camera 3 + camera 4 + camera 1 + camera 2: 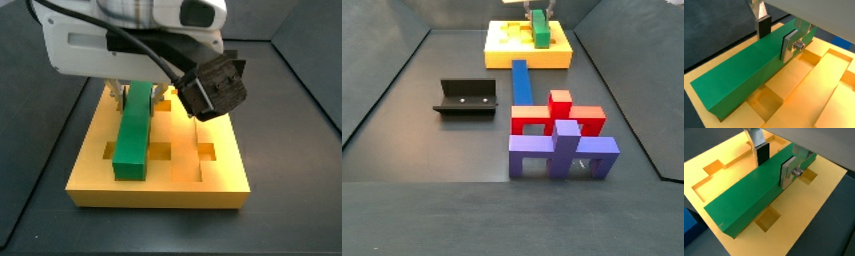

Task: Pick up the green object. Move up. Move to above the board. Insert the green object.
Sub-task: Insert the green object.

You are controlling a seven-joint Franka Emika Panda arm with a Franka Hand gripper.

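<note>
The green object (741, 75) is a long green bar. My gripper (776, 39) is shut on it near its middle, a dark pad and a silver plate pressing its two long sides. Both wrist views show this; the bar (747, 198) and the gripper (775, 165) are over the board (811, 203). The board (821, 85) is orange-yellow with grooves and square holes. In a side view the bar (134, 130) lies lengthwise along the board (201, 185) under the gripper (140, 95), low in or just over a groove; I cannot tell which. The far side view shows the bar (540, 28) on the board (509, 50).
A blue bar (520, 82) lies on the floor in front of the board. The fixture (465, 98) stands to its left. Red blocks (556, 108) and purple blocks (560, 152) stand nearer the camera. Dark walls surround the floor.
</note>
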